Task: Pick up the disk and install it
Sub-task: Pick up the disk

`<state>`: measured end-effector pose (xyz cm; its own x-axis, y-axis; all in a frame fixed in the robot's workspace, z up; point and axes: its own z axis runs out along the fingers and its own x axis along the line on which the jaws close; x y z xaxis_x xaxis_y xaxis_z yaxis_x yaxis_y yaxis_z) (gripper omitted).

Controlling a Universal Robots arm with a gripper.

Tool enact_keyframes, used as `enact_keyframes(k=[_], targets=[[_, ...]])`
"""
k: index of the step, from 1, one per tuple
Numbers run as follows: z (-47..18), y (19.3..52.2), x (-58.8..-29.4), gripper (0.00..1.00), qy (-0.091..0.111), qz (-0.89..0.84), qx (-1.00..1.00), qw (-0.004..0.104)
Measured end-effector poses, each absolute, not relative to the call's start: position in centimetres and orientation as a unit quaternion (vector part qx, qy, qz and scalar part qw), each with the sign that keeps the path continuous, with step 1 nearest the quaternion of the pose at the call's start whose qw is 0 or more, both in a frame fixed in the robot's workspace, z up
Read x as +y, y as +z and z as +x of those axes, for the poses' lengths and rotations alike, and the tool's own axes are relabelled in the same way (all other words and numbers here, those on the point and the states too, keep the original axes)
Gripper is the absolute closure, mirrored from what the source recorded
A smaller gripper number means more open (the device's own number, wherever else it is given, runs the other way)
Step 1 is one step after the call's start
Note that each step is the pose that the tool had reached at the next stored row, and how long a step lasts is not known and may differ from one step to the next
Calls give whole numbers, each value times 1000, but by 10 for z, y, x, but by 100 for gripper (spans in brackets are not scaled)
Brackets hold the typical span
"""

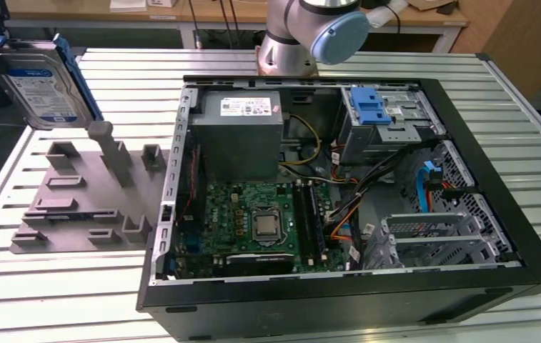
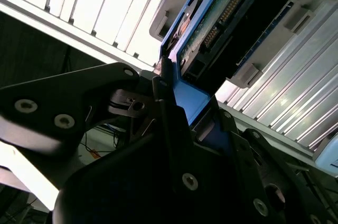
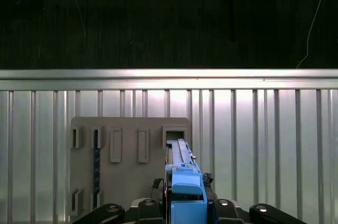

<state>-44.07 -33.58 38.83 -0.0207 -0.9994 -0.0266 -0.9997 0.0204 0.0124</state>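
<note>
A silver, ribbed aluminium-slat table (image 1: 61,286) spans the scene, its slats catching bright light. Beyond its far edge stands a light wooden workbench (image 1: 222,14) on white legs. A brown wooden cabinet (image 1: 523,43) rises at the exterior view's far right.

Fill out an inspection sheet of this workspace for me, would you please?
Surface: slatted aluminium table.
Job's things: disk held on edge over the grey fixture plate, not yet in the open computer case.
Clutter: nothing seen.
Grippers: gripper shut on the disk's blue bracket.
Cables: blue cable and coloured wires inside the case.
Surroundings: wooden benches behind the table.
</note>
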Motion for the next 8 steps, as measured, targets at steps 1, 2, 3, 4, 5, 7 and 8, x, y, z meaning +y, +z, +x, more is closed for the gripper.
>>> enact_keyframes(k=[1, 2, 3, 4, 5, 7, 8], targets=[[-441, 389, -336, 63, 14, -700, 714, 5], [-441, 389, -336, 63, 14, -700, 714, 5], [-441, 390, -336, 63, 14, -700, 714, 5], [-441, 391, -336, 63, 14, -700, 714, 5], [-441, 391, -336, 63, 14, -700, 714, 5], [-441, 392, -336, 63, 14, -700, 714, 5], [-441, 393, -336, 63, 14, -700, 714, 5]])
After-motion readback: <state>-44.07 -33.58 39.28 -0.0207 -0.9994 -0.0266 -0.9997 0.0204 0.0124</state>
